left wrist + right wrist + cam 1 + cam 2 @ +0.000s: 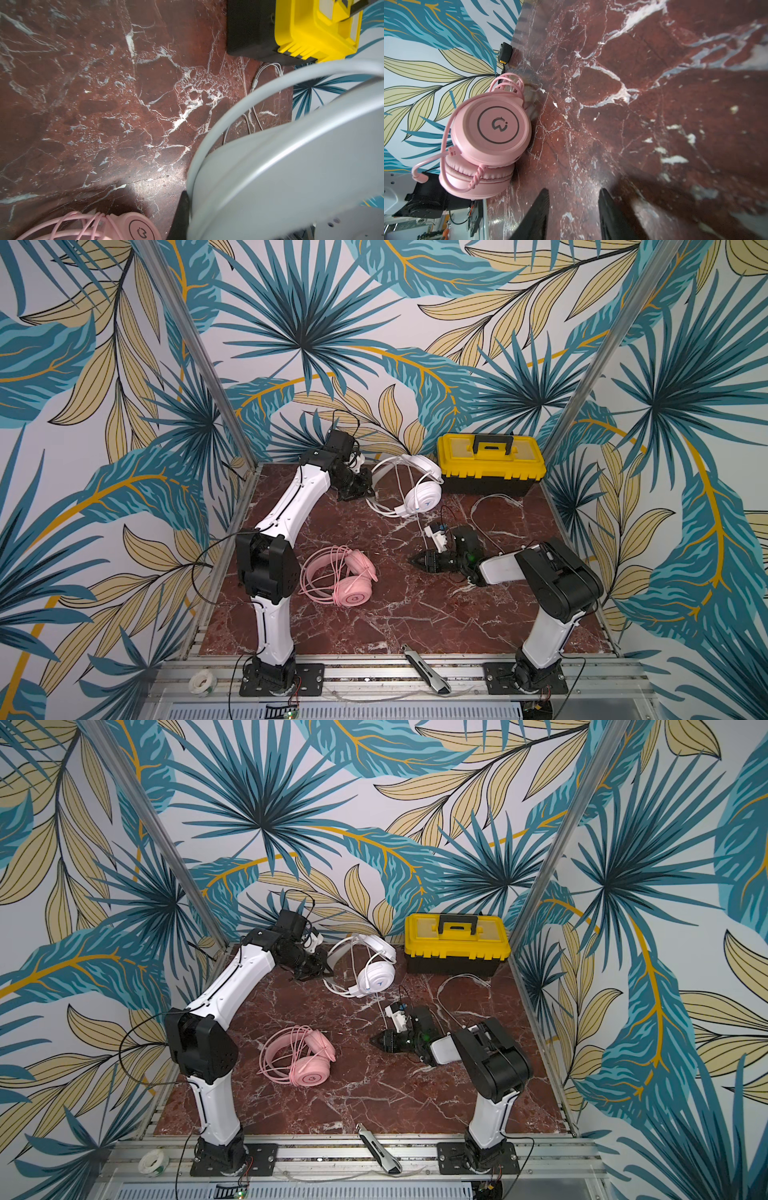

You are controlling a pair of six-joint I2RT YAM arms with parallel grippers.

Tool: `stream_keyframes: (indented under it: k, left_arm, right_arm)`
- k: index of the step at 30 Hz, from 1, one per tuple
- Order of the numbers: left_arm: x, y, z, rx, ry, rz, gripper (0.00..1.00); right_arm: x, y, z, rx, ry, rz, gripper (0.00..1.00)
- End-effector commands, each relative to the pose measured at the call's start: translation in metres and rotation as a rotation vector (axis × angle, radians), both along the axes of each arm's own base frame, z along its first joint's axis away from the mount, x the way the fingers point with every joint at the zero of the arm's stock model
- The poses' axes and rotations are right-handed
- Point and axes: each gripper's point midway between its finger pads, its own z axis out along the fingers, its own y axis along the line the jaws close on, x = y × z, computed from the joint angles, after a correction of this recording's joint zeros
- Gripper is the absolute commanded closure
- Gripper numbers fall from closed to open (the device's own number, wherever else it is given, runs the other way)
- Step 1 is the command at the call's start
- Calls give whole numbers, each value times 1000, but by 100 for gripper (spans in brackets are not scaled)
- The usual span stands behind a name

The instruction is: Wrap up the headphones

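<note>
A white headset stands propped at the far side of a red marble tabletop, one ear cup down and its headband arched upward, just beside a yellow toolbox. The left gripper is closed at the headband's outer edge and appears to pinch it, though the left wrist view is too close and blurred to be sure. The headset's thin white cable trails loose across the marble in front of the toolbox. A pink headset lies flat near the front left, its cable looped around it. The right gripper hovers low at mid-table, jaws apart and empty, pointing toward the pink headset and well apart from it. A utility knife rests on the front rail.
</note>
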Motion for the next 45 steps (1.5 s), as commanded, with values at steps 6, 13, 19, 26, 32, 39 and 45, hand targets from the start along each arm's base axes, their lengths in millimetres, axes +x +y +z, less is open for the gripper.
stream_keyframes:
  k: [6, 13, 19, 26, 32, 39, 45]
  left_arm:
    - [25, 10, 23, -55, -83, 102, 100]
    - [27, 4, 23, -89, -72, 76, 100]
    - [21, 6, 16, -74, -56, 77, 100]
    - [23, 8, 13, -74, -44, 100, 100]
    - [25, 11, 9, -59, -40, 127, 100]
    - [26, 10, 7, -71, -28, 129, 100]
    - [24, 7, 7, -81, -21, 115, 100]
  right_arm:
    - [-28, -2, -7, -37, 53, 72, 59]
    - [-26, -1, -7, -37, 44, 69, 58]
    - [-11, 6, 1, -10, 18, 54, 58]
    - [-11, 21, -11, -32, 31, 115, 59]
    - [-12, 27, -11, -30, 23, 132, 67]
    - [-13, 31, -13, -46, 20, 147, 60]
    - [-5, 34, -19, -83, 15, 139, 53]
